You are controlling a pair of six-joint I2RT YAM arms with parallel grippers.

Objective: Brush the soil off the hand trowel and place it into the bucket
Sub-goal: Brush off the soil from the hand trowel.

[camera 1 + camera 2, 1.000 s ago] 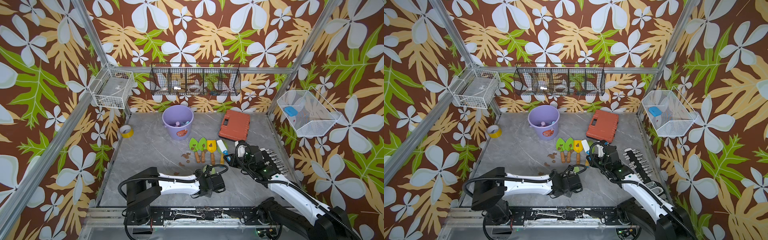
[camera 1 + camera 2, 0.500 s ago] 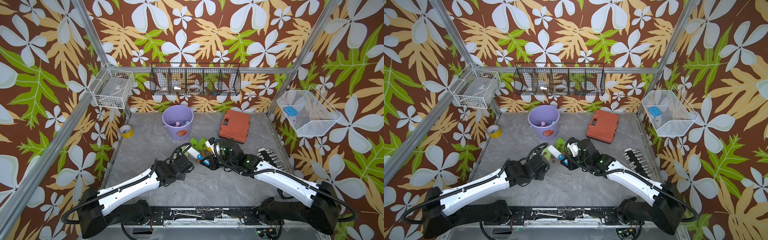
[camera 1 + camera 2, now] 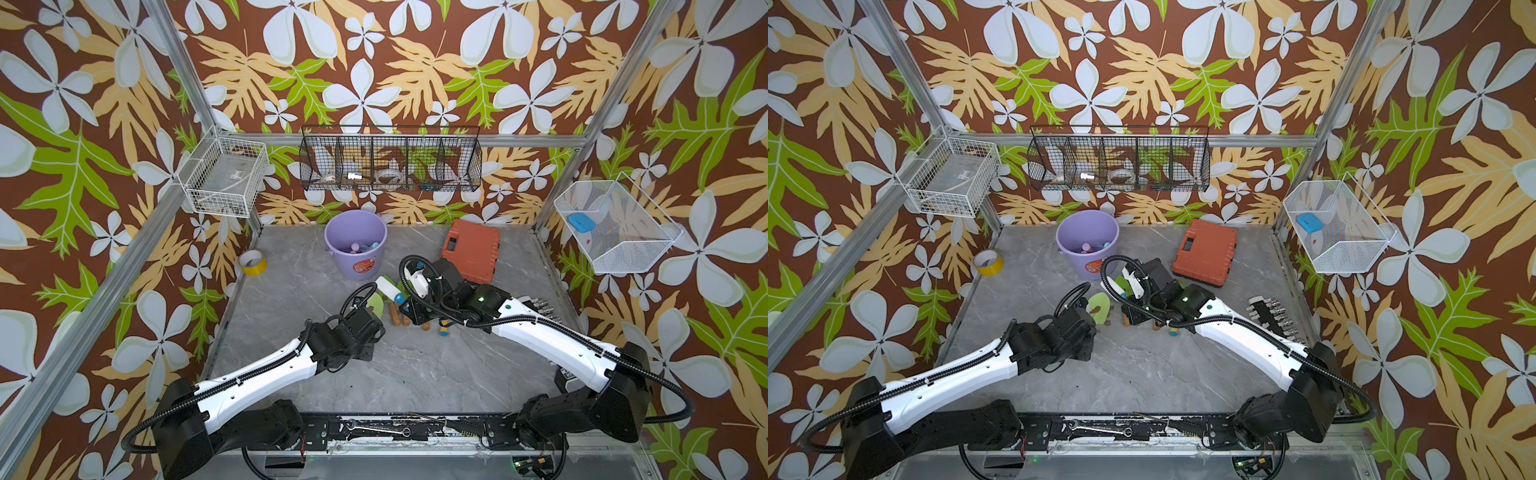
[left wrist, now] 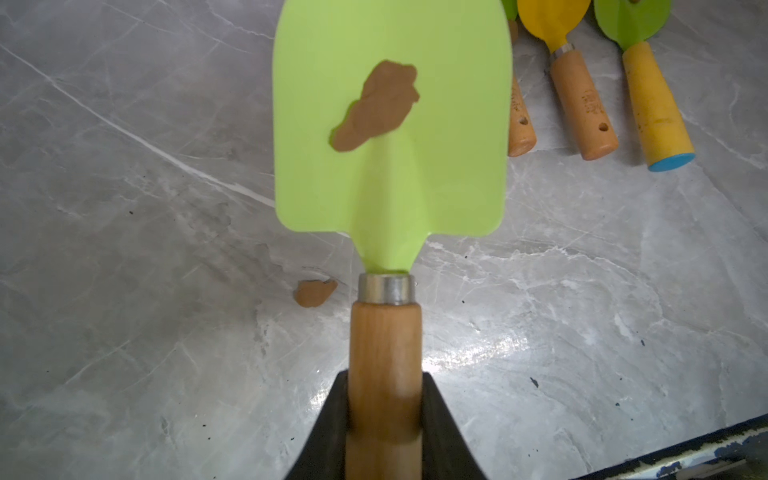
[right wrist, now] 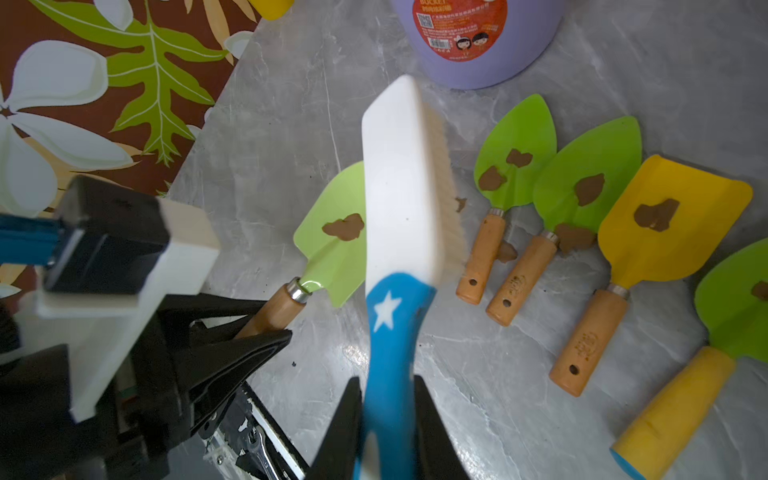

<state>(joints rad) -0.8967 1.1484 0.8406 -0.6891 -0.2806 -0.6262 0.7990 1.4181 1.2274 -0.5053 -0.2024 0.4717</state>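
Brown wallpaper point(image 3: 374, 41) patterned with white flowers and green leaves encloses a grey marbled floor point(image 3: 415, 374), with metal posts point(image 3: 181, 62) and wire baskets point(image 3: 390, 162) mounted above.

Left arm point(image 3: 257, 374): stretched forward and inward from its end of the base rail, forearm low, wrist turned toward mid-table.
Left gripper point(image 4: 384, 399): jaws pressed against both sides of the wooden handle of the hand trowel point(image 4: 388, 124), blade pointing away from the wrist.
Right arm point(image 3: 552, 336): stretched forward and inward from the opposite end of the rail, wrist pitched downward.
Right gripper point(image 5: 386, 399): jaws clamped on the blue handle of the brush point(image 5: 399, 187), white head extending past the fingertips.
In both top views the grippers sit near each other, wrists angled toward one another.
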